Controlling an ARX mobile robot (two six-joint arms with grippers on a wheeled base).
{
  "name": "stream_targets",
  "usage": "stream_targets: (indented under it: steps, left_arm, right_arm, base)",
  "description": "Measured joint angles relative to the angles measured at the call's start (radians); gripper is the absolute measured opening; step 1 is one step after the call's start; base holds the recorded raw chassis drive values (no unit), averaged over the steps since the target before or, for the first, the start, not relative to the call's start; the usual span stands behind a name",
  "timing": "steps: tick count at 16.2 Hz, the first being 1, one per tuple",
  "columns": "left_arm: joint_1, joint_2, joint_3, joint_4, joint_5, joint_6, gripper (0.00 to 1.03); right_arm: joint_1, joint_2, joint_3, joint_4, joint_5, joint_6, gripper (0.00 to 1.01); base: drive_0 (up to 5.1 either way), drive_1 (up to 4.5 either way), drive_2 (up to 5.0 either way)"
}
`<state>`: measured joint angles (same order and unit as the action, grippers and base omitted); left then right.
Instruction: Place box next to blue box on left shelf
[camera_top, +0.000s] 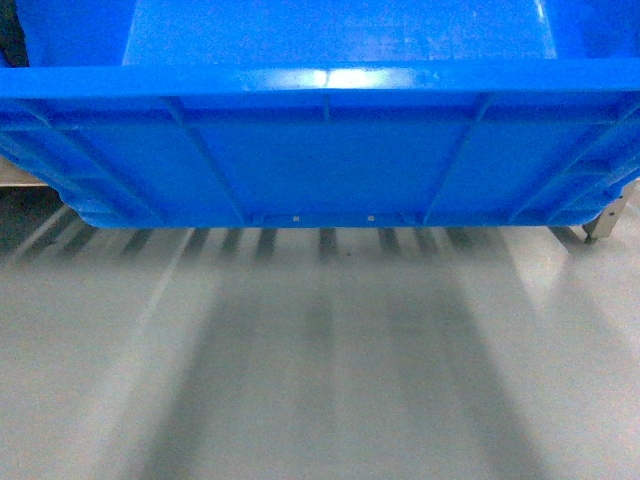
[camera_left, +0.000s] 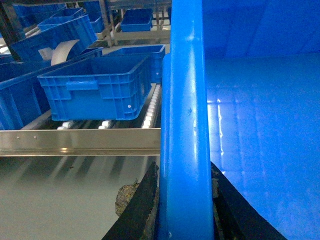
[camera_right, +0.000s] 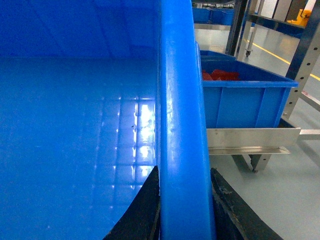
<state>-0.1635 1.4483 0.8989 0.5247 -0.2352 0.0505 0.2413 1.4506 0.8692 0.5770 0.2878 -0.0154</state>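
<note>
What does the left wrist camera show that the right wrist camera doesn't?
Left wrist only: the left shelf with white rollers and steel front bar, and a blue box sitting on it. Right wrist only: a crate holding red items on a steel ledge beside grey uprights. Both: the carried box's thick rim clamped between dark fingers, left hand in one, right hand in the other, plus its smooth inside.

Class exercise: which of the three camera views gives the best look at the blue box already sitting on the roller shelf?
The left wrist view: the blue box stands whole on the roller shelf, its ribbed walls clear. In the head view the carried box fills the upper frame and hides it. The right wrist view shows a different crate, holding red items.
</note>
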Motion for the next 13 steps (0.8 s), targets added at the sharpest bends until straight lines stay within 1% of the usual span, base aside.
stream_targets:
  steps: [11,13]
  left_arm:
    - [0.000,0.000,0.000,-0.001,0.000,0.000,0.19]
    - [0.000,0.000,0.000,0.002,0.000,0.000,0.19]
  right_arm:
    - [0.000,-0.001,0.000,-0.003,0.000,0.000,0.21]
    - [0.000,-0.001,0.000,0.004,0.000,-0.001,0.21]
  base:
    - [0.0,0.00,0.0]
    - [0.2,4.57,-4.1]
